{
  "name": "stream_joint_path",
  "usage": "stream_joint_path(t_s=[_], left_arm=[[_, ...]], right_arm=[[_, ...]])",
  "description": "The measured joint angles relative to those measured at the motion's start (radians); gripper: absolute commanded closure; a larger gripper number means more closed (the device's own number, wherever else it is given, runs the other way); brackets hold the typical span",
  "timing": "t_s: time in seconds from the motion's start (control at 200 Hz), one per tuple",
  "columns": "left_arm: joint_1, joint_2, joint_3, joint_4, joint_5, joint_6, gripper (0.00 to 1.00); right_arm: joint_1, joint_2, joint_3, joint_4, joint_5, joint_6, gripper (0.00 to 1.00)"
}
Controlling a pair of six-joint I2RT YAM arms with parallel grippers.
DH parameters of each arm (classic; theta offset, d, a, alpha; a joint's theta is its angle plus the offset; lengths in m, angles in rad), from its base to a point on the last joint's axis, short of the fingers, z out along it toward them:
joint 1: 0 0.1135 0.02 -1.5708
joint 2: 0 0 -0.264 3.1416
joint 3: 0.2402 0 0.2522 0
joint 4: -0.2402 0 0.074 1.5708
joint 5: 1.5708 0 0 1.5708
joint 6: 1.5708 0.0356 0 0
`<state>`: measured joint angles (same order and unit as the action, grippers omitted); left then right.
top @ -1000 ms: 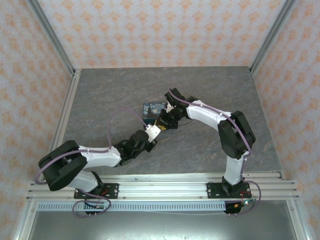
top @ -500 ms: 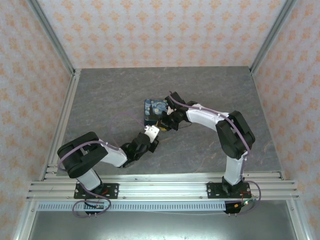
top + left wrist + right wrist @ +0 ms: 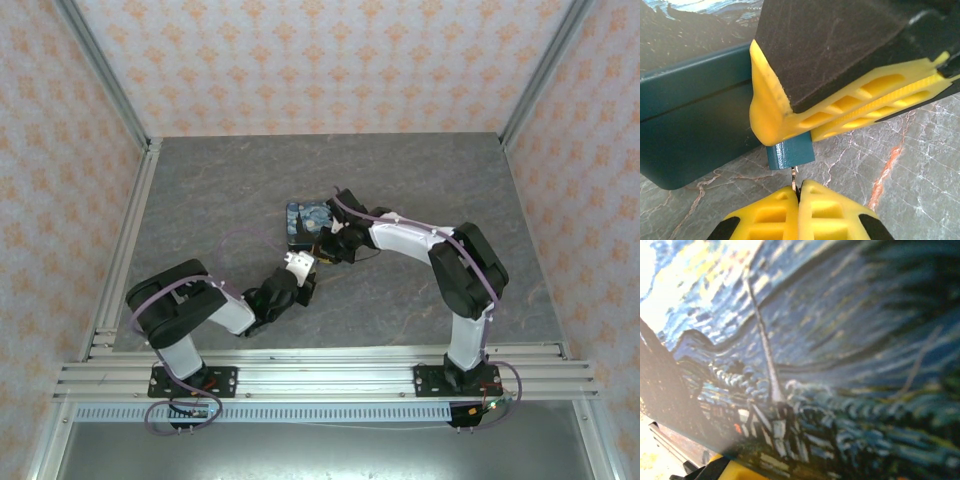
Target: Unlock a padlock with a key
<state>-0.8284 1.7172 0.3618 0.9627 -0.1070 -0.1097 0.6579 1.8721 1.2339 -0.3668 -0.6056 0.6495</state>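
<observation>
The tiny teal-blue padlock (image 3: 790,154) hangs just above the grey table beside a blue tin. In the left wrist view the right gripper's yellow fingers (image 3: 777,117) are shut on it from above. My left gripper (image 3: 799,187) is shut on the thin metal key (image 3: 794,175), and the blade tip is at the padlock's underside. In the top view the left gripper (image 3: 303,264) and right gripper (image 3: 326,246) meet at the tin's near edge. A yellow finger (image 3: 735,472) of the right gripper shows at the bottom of the right wrist view.
The rectangular painted tin (image 3: 305,221) lies mid-table, right behind both grippers; its dark blue side wall (image 3: 695,120) is close to the padlock, and its painted lid (image 3: 840,365) looms close in the right wrist view. The marbled grey table (image 3: 450,180) is walled in on three sides.
The left arm's elbow has swung right and folded in, while its gripper stayed by the padlock. The right wrist has shifted slightly left and closer to the tin.
</observation>
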Motion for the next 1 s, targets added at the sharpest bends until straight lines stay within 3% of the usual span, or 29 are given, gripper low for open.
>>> stream_joint_path(t_s=[0.435,0.731,1.001], left_arm=[[-0.001,0.040,-0.001,0.070,0.054,-0.031,1.00],[-0.001,0.062,-0.012,0.072,0.066,-0.049,1.00],[-0.001,0.064,-0.012,0.074,0.071,-0.052,1.00]], right_arm=[[0.003,-0.028,-0.023,-0.033,0.051,0.009,0.71],[0.000,-0.055,-0.041,-0.061,0.072,0.046,0.54],[0.002,-0.083,-0.056,-0.065,0.109,0.058,0.52]])
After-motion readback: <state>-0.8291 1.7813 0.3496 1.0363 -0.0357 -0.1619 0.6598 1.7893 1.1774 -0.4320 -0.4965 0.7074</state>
